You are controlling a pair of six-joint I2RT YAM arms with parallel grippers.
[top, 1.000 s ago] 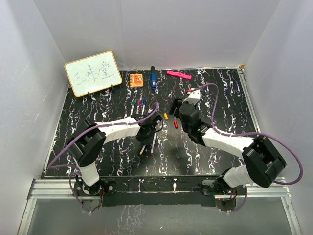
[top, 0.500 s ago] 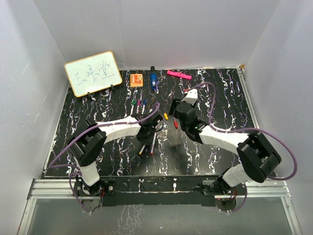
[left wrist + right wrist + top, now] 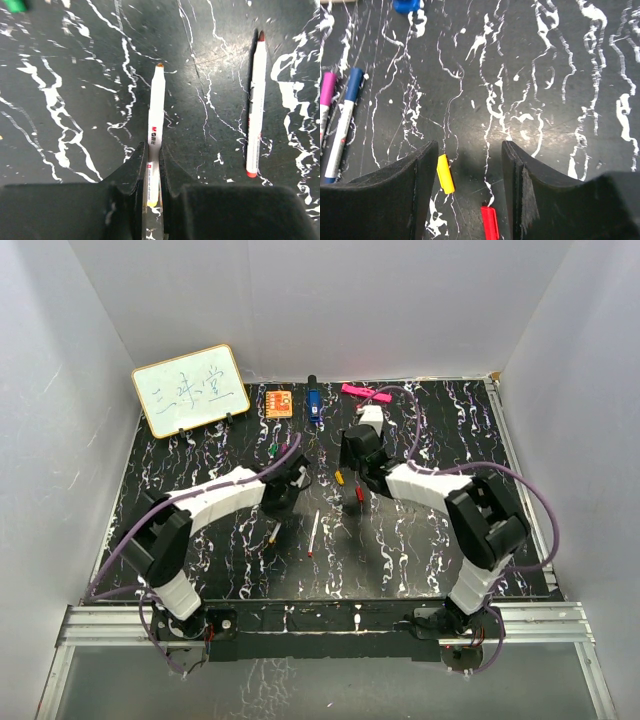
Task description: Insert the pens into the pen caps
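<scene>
My left gripper (image 3: 152,150) is shut on a white pen with a yellow rear end (image 3: 155,125), gripping its rear half low over the black marbled table; the tip points away. In the top view the left gripper (image 3: 279,506) covers most of this pen (image 3: 274,531). A red-ended pen (image 3: 254,105) lies loose to its right, also in the top view (image 3: 314,533). My right gripper (image 3: 470,145) is open, low over the table (image 3: 348,468). A yellow cap (image 3: 445,173) lies beside its left finger and a red cap (image 3: 489,222) lies between the jaws. Both caps show in the top view (image 3: 339,478), (image 3: 359,494).
Capped purple (image 3: 326,100) and blue (image 3: 342,125) pens lie left of the right gripper, and a green-capped one (image 3: 272,448) lies beside them. A whiteboard (image 3: 190,390), an orange square (image 3: 279,402), a blue object (image 3: 313,403) and a pink bar (image 3: 366,393) line the back edge. White walls enclose the table.
My left gripper has moved left and back, and the yellow-ended pen has shifted left with it. My right gripper has moved back and left, over the yellow and red caps.
</scene>
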